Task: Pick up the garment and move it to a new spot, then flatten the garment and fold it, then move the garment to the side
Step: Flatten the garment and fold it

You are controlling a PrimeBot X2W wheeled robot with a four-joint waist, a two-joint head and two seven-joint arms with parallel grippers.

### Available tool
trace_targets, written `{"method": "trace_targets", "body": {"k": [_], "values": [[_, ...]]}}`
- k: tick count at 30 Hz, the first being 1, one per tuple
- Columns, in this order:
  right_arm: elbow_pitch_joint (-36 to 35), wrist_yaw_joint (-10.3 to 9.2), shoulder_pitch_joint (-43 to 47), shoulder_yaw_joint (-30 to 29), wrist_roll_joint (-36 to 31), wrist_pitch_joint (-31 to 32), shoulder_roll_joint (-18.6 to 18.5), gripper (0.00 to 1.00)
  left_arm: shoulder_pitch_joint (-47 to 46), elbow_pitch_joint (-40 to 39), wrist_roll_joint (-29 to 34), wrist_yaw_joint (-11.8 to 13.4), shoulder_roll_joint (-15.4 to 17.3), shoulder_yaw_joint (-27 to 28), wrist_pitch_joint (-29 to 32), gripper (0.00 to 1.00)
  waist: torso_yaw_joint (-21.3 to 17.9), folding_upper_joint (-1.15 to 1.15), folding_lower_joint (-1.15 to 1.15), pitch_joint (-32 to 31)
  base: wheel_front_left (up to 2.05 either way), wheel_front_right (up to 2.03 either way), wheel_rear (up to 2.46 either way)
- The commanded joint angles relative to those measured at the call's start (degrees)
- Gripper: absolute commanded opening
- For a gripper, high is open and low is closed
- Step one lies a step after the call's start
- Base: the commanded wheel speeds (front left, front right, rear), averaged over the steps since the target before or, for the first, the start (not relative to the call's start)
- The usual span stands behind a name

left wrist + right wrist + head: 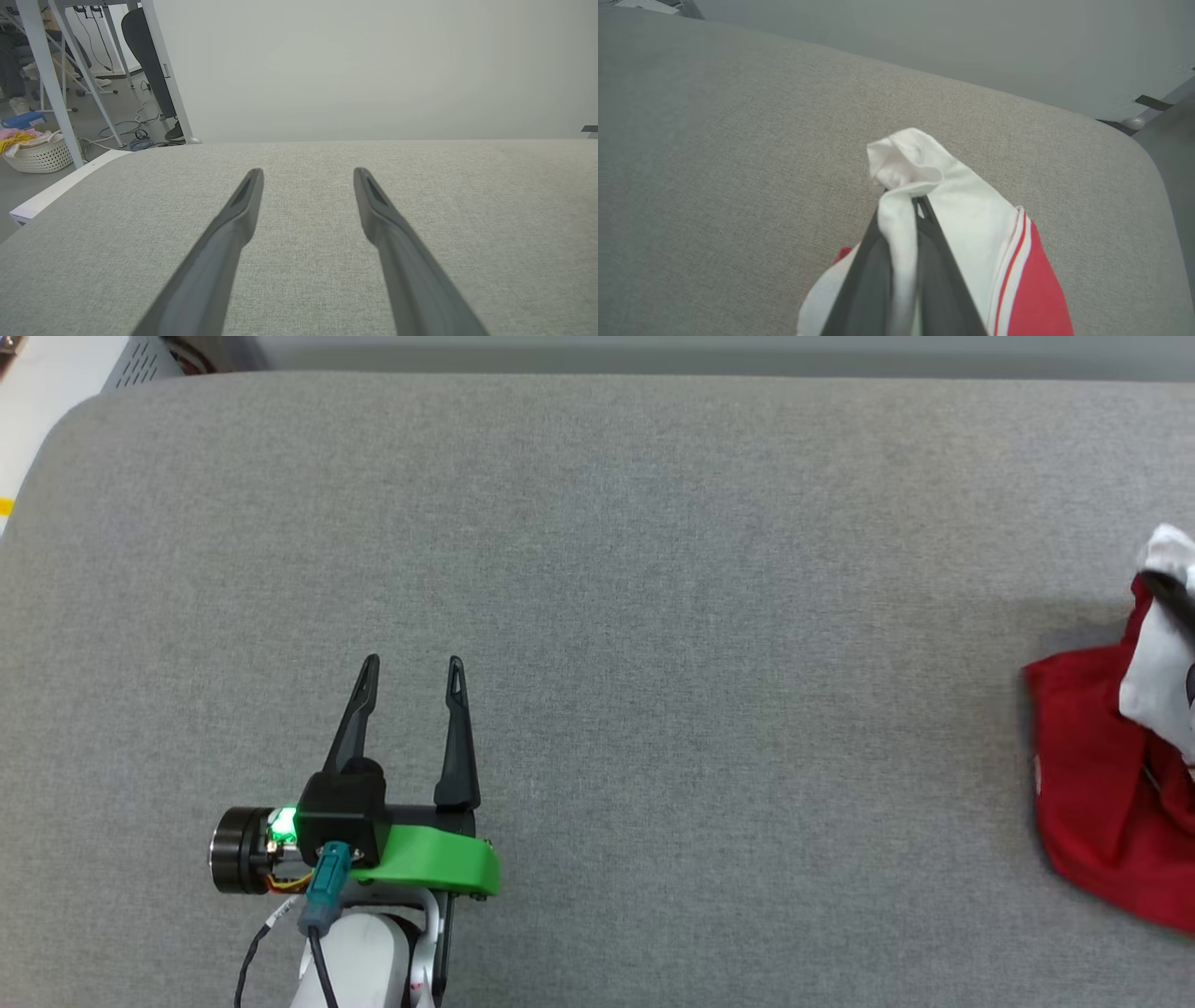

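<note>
I found the red jersey-style T-shirt with white, stripe-trimmed sleeves (1092,784) bunched at the right edge of the grey woven-fabric table (597,523), well apart from the left gripper (413,663). That gripper's two long dark fingers stood spread wide over bare cloth and held nothing. The right gripper (920,205) was pinched together on a fold of the white sleeve (971,219). I judged the garment light, limp and not fragile: it would drape and drag rather than keep its shape. A hold on one sleeve would let the body trail, so I rated the shoulder seams or hem corners as better grasp points for flattening.
</note>
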Motion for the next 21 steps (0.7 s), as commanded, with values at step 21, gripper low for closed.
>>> {"method": "trace_targets", "body": {"k": [21], "values": [[-6.95, 0.02, -13.32, 20.25, -5.85, -0.56, 17.14, 0.00, 0.49, -0.19, -1.56, 0.33, -0.12, -1.27, -0.33, 1.00, 5.80, 0.00, -0.01, 0.13, 0.00, 0.00, 0.00]]}}
